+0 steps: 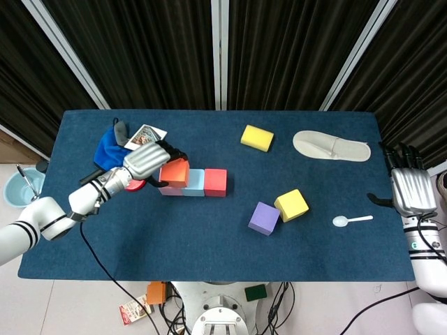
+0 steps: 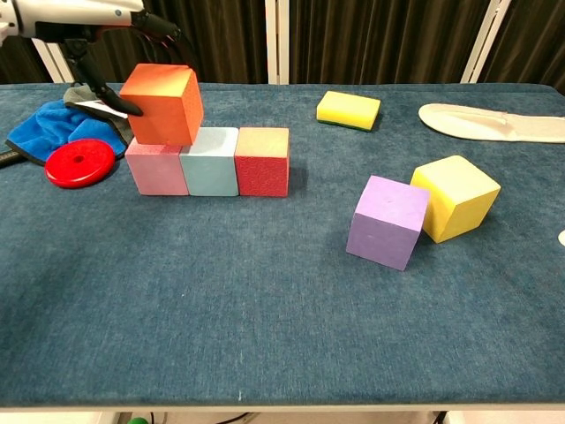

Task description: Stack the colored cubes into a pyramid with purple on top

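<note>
Left hand (image 1: 148, 160) is gripping the orange cube (image 2: 162, 103) and we are lowering it, tilted, onto the pink cube (image 2: 156, 167). We are judging that an off-centre release risks it toppling or nudging the row.

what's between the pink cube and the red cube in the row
The light blue cube sits between the pink cube and the red cube, touching both. The chest view shows it most clearly; the head view shows the same.

The left hand (image 1: 149, 161) reaches in from the left on an outstretched arm, fingers closed around a load; the right hand (image 1: 409, 190) is held raised, fingers extended, holding nothing
</note>
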`<action>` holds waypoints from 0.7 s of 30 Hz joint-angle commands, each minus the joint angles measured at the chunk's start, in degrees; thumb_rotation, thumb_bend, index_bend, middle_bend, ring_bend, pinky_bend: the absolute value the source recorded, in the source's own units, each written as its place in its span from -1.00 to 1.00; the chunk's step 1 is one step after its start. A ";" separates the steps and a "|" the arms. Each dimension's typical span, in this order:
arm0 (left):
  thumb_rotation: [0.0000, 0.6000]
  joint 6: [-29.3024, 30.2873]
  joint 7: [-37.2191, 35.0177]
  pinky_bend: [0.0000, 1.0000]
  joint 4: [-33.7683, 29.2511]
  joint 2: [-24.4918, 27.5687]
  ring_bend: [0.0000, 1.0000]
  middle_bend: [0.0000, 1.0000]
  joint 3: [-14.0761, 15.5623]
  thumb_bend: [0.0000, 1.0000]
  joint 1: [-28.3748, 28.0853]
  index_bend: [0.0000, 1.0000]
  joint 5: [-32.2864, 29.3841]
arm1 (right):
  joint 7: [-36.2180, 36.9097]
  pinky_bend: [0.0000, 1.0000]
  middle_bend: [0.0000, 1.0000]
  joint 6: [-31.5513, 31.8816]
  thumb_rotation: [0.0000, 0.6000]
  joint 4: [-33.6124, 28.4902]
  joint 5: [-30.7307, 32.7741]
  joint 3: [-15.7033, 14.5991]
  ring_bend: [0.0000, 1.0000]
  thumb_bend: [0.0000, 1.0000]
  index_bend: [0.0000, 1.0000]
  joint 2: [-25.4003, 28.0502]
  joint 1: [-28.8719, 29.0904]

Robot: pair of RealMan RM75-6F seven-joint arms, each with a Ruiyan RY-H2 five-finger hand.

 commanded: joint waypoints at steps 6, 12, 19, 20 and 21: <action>1.00 1.49 -2.80 -0.47 3.35 -1.96 -0.39 -0.40 2.12 -0.65 -1.56 -0.37 0.39 | -1.24 -1.00 -0.74 -0.27 1.00 -0.52 0.50 0.75 -1.00 -0.87 -1.00 -0.08 0.05; 1.00 2.25 -3.37 -0.47 4.31 -2.67 -0.39 -0.40 2.91 -0.65 -2.06 -0.37 -0.15 | -1.44 -1.00 -0.74 -0.51 1.00 -0.55 0.78 1.13 -1.00 -0.86 -1.00 -0.08 -0.09; 1.00 1.51 -2.97 -0.47 3.52 -2.69 -0.39 -0.41 3.45 -0.65 -2.93 -0.38 -1.27 | -1.11 -1.00 -0.74 -0.59 1.00 -0.34 0.64 1.37 -1.00 -0.86 -1.00 0.02 -0.48; 1.00 1.43 -2.81 -0.47 3.38 -2.69 -0.39 -0.41 3.46 -0.65 -3.04 -0.38 -1.42 | -1.02 -1.00 -0.74 -0.61 1.00 -0.30 0.61 1.39 -1.00 -0.86 -1.00 0.04 -0.55; 1.00 1.30 -2.60 -0.47 3.27 -2.72 -0.39 -0.41 3.47 -0.65 -3.14 -0.38 -1.59 | -0.95 -1.00 -0.74 -0.65 1.00 -0.25 0.59 1.39 -1.00 -0.87 -1.00 0.08 -0.61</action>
